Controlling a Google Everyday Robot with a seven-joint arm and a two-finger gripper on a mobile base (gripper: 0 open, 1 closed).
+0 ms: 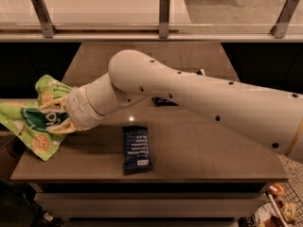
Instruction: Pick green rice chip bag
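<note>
The green rice chip bag (33, 122) is a crumpled lime-green pouch with a dark green circle and round rice-cake pictures. It hangs at the table's left edge, partly past it. My gripper (57, 115) sits at the end of the big white arm (189, 96) and is shut on the bag. Its cream fingers (51, 104) clasp the pouch's right side. The arm reaches across the table from the right.
A small dark blue bar wrapper (136, 147) lies on the brown table (203, 150) near the front edge. A dark blue and white bag (163, 100) is mostly hidden behind the arm. A glass rail with metal posts (164, 13) runs along the back.
</note>
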